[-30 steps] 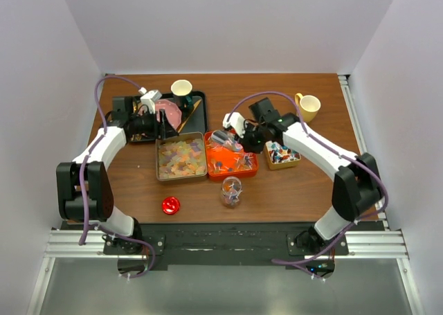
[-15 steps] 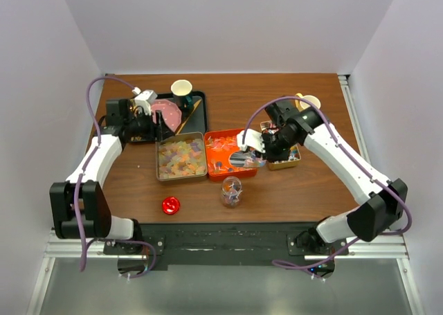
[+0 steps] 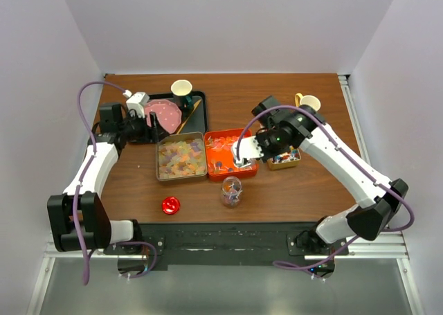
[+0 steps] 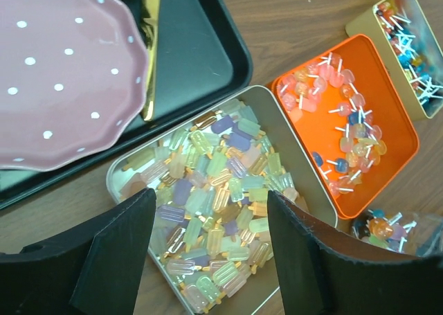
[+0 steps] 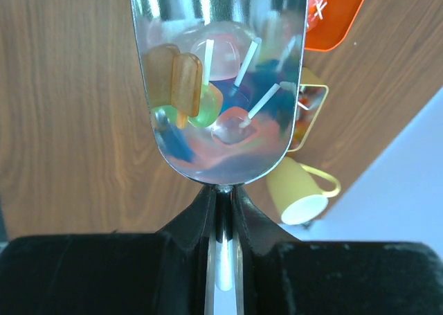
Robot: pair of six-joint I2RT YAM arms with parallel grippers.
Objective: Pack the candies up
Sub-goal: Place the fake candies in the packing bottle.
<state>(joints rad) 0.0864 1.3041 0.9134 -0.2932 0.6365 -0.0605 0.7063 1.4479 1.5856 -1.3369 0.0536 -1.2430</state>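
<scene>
The right hand [image 5: 223, 214] is pressed tight on the thin handle of a shiny metal scoop [image 5: 221, 24]. The scoop carries a small heap of candies [image 5: 208, 100]: an amber ice-lolly shape plus green, blue and pink pieces on white sticks. In the top view the scoop sits right of centre, over the lower right part of an orange rectangular tin [image 3: 210, 164] holding more stick candies. The left hand [image 4: 208, 214] is spread wide with nothing between its fingers. A silver rectangular tin [image 4: 119, 178] full of pastel lolly-shaped candies fills the lower centre of its view. A black tray [image 4: 201, 45] with a pink white-dotted plate [image 4: 62, 73] lies upper left on the brown wooden bench [image 3: 291, 190]. A clear container [image 3: 231, 190] of candies stands just below the orange tin.
</scene>
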